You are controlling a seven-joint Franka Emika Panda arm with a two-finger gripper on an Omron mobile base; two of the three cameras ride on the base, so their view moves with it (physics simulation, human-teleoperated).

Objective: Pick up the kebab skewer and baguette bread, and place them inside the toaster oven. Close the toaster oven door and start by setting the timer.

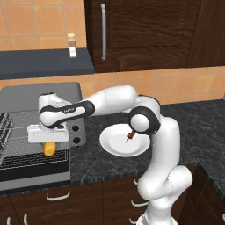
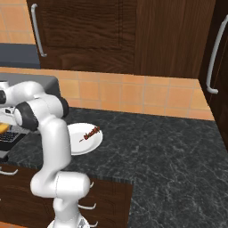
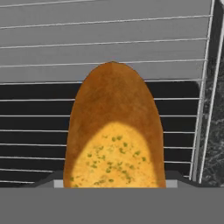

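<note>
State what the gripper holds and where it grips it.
The gripper holds the baguette bread by its upper end, above the toaster oven rack.

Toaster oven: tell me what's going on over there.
The gripper holds the baguette over the wire rack of the open toaster oven. The skewer still lies on the white plate on the counter, so one item remains and the door is not yet closed.

Crusty matt baguette bread, thin metal wire rack, glossy white plate, speckled stone counter
</note>
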